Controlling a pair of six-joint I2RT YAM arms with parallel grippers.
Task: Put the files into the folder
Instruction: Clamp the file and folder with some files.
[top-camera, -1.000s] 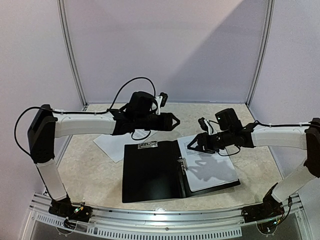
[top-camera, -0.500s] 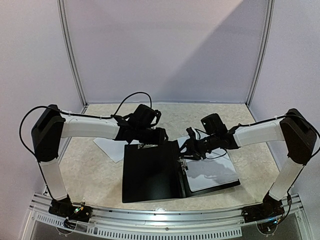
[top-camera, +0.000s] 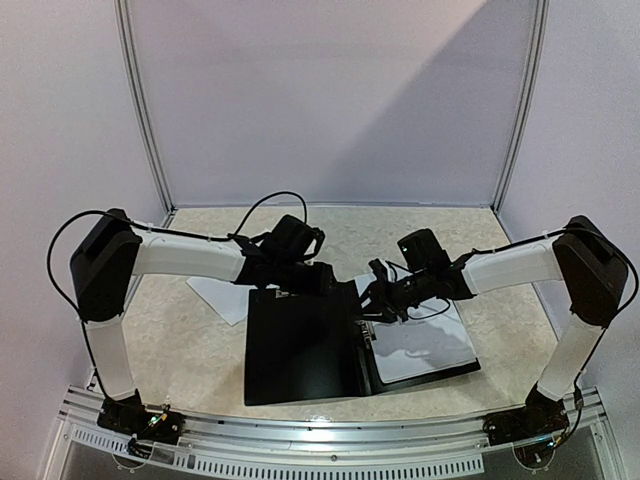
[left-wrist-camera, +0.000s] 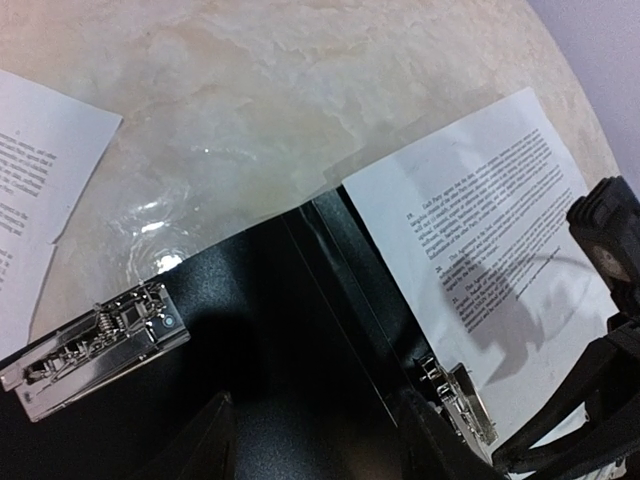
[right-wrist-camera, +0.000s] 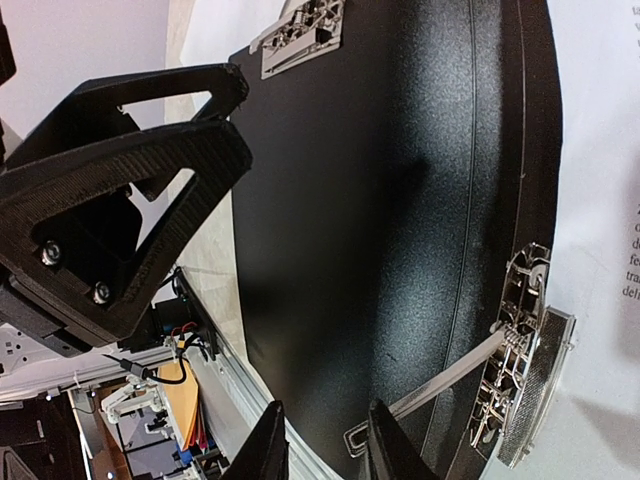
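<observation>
Folder (top-camera: 300, 345) lies open and flat at table centre. Its left panel is bare; its right panel carries the files (top-camera: 425, 345), one corner overhanging the far edge. A loose sheet (top-camera: 222, 295) lies on the table just left of the folder, partly under the left arm.

Spine clip (right-wrist-camera: 520, 350) sits at the files' inner edge; its wire lever (right-wrist-camera: 440, 380) points out over the bare panel. Top clip (left-wrist-camera: 95, 345) is at the bare panel's far edge.

Right gripper (right-wrist-camera: 325, 440): fingers part-drawn, straddling the lever's loop end, with a gap on one side. No clamp seen.

Left gripper (left-wrist-camera: 315, 440): fingers spread and released, low over the bare panel near the top clip, holding nothing.

Judgement: the step is working the spine clip.
- Close squarely on the loop, not the wire's flank, or it may slip.
- Raise the lever in its own arc and don't drag the folder.
- The left gripper could press the panel down as a brace.
- Risk: the folder slides on the glossy top.

Table (top-camera: 190, 350): beige marbled, shiny. Walls (top-camera: 330, 100) pale lilac, with metal posts. Rail (top-camera: 320, 452) along the near edge.
</observation>
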